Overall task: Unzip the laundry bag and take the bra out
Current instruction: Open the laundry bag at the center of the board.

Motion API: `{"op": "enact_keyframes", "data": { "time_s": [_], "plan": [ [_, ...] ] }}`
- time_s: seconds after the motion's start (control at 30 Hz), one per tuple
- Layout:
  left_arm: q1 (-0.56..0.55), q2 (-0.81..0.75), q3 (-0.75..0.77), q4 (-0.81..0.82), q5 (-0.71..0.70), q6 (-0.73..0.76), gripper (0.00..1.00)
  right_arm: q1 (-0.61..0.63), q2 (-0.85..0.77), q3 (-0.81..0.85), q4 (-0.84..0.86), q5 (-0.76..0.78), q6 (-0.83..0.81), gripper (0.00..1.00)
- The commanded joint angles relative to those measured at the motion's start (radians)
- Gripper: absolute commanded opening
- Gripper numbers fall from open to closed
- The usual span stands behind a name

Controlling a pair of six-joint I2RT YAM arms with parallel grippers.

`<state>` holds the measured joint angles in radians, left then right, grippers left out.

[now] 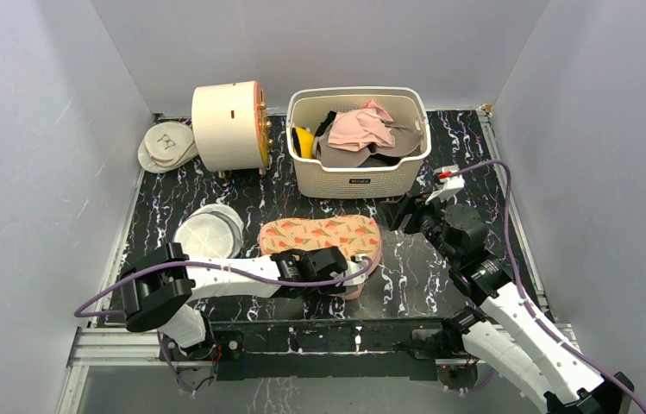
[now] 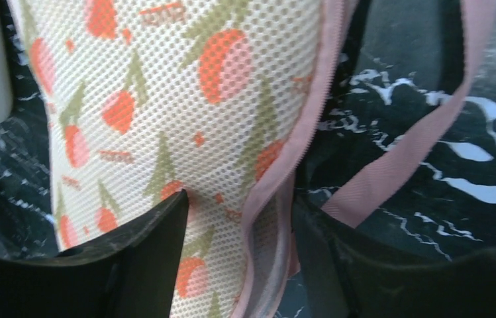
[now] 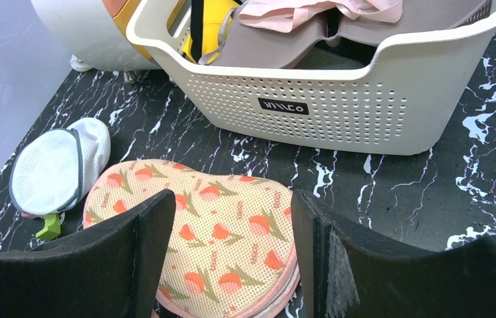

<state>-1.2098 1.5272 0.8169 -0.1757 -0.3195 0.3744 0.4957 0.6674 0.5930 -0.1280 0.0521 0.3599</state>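
Observation:
The laundry bag (image 1: 319,235) lies flat on the black marbled table, cream mesh with orange-and-green flowers and pink trim. My left gripper (image 1: 355,274) is at its near right edge. In the left wrist view the left gripper (image 2: 242,209) stands open astride the bag's (image 2: 165,99) pink-trimmed rim, one finger on the floral top, the other outside beside the pink strap (image 2: 397,165). The seam gapes slightly, showing grey lining. My right gripper (image 1: 401,216) hovers open and empty to the bag's right, looking down on the bag (image 3: 218,225). The bra is hidden.
A white perforated basket (image 1: 360,177) of clothes stands behind the bag. A cream drum (image 1: 226,125) sits at the back left. Round white mesh discs lie left of the bag (image 1: 207,231) and by the back wall (image 1: 166,145).

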Motion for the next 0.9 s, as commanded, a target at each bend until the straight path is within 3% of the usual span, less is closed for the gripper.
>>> {"op": "enact_keyframes", "data": {
  "time_s": [0.0, 0.23, 0.57, 0.63, 0.87],
  "plan": [
    [0.0, -0.049, -0.004, 0.022, -0.133, 0.026, 0.54, 0.0, -0.02, 0.004, 0.037, -0.006, -0.012, 0.63],
    [-0.002, -0.066, -0.017, 0.038, -0.129, 0.037, 0.52, -0.001, -0.028, 0.002, 0.027, -0.007, -0.014, 0.63],
    [-0.002, -0.062, 0.007, 0.03, -0.097, 0.011, 0.13, 0.0, -0.04, 0.034, 0.017, -0.017, -0.006, 0.63],
    [-0.002, -0.065, 0.013, 0.023, -0.076, -0.005, 0.01, 0.0, -0.058, 0.06, -0.002, -0.008, -0.011, 0.63],
    [-0.001, -0.116, 0.058, 0.009, -0.006, -0.151, 0.0, 0.001, -0.179, 0.18, -0.096, 0.054, -0.022, 0.64]
  ]
}}
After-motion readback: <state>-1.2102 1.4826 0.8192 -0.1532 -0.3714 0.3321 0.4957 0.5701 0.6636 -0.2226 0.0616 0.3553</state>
